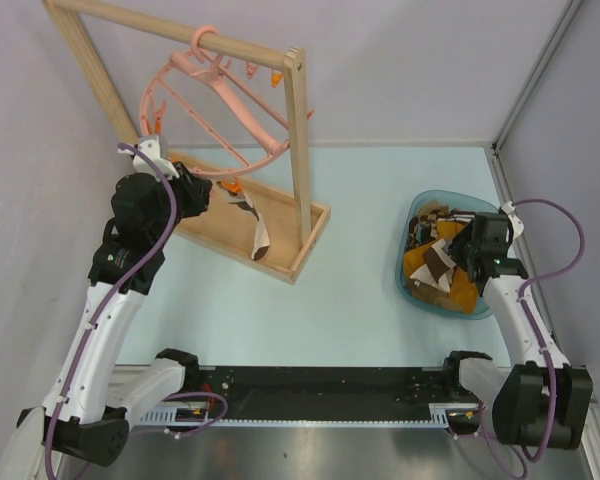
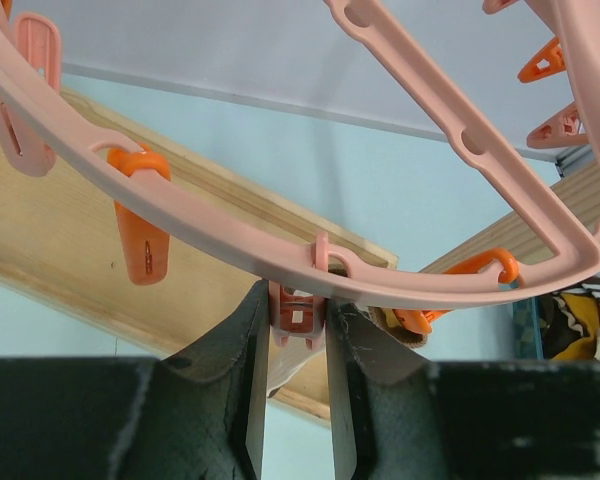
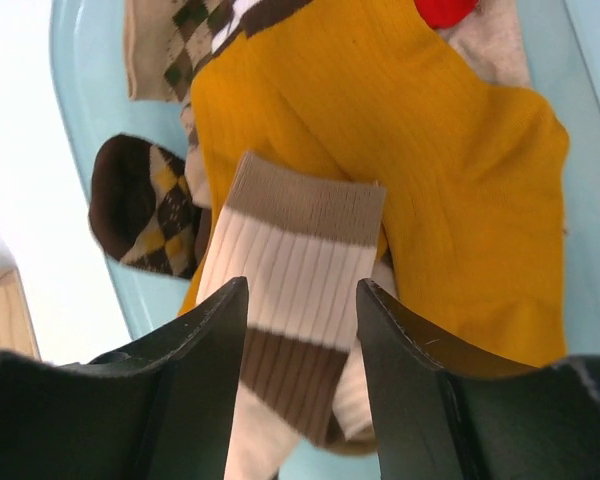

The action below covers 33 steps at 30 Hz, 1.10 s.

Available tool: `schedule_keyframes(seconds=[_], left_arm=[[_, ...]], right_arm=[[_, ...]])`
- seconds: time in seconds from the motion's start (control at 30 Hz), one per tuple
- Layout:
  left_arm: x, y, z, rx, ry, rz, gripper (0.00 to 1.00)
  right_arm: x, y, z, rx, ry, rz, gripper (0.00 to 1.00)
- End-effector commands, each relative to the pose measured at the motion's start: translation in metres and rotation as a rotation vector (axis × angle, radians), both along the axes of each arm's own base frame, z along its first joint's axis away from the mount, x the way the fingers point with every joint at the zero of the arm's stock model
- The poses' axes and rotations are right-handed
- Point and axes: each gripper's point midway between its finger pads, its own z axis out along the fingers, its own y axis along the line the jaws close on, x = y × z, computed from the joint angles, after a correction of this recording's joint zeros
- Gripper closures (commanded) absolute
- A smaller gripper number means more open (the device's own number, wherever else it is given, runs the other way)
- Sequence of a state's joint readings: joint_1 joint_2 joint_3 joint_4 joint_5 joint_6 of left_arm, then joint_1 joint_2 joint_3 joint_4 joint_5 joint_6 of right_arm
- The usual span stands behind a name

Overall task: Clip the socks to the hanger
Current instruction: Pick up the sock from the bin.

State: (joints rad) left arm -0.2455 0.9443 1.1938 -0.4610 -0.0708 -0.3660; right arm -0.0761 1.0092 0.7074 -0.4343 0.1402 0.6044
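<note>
Left tool (image 1: pixel 208 196) pinches a pink clip (image 2: pixel 298 318) on the rim of the round pink hanger (image 2: pixel 220 235), its jaws narrow and pressed against the clip's two sides. The hanger hangs tilted from a wooden rack (image 1: pixel 298 150) at the far left of the worktop (image 1: pixel 280 310). Across the worktop, the right tool (image 3: pixel 302 288) hovers in a blue basin (image 3: pixel 70 120) of socks, jaws apart on either side of a cream-and-brown striped sock (image 3: pixel 300 240) and not yet closed on it.

That sock lies on a mustard sock (image 3: pixel 430 150). Its long axis runs nearly in line with the fingers, and its tan-banded end points away from the wrist.

The pick looks best made close to that banded end. The jaws should sink far enough to catch this sock alone, then lift straight up so the mustard one stays behind. A short free edge above the fingers would probably feed most easily into the squeezed clip, provided the left tool's squeeze does not slip.
</note>
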Motion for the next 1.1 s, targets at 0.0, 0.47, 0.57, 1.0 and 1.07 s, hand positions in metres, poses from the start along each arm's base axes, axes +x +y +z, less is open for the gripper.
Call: schedule_keyframes(seconds=[0.0,0.47,0.57,1.0,1.07], left_arm=[[-0.004,0.0,0.02,-0.026,-0.043,-0.005,0.89],[-0.002,0.0,0.019,-0.023,-0.037,-0.004,0.89],[-0.002,-0.001,0.02,-0.018,-0.035,-0.008,0.89],[-0.005,-0.007,0.03,-0.033,-0.054,-0.044,0.89],[-0.004,-0.007,0.028,-0.034,-0.047,-0.046,0.89]], right_arm=[[0.032,-0.012,0.014,0.004,-0.096,-0.065,0.48],[0.045,-0.009,-0.037,0.024,0.027,-0.012,0.72],[0.04,-0.01,-0.03,0.004,0.023,0.002,0.84],[0.039,0.066,0.124,-0.24,-0.453,0.387,0.98],[0.039,0.067,0.132,-0.266,-0.451,0.37,0.98]])
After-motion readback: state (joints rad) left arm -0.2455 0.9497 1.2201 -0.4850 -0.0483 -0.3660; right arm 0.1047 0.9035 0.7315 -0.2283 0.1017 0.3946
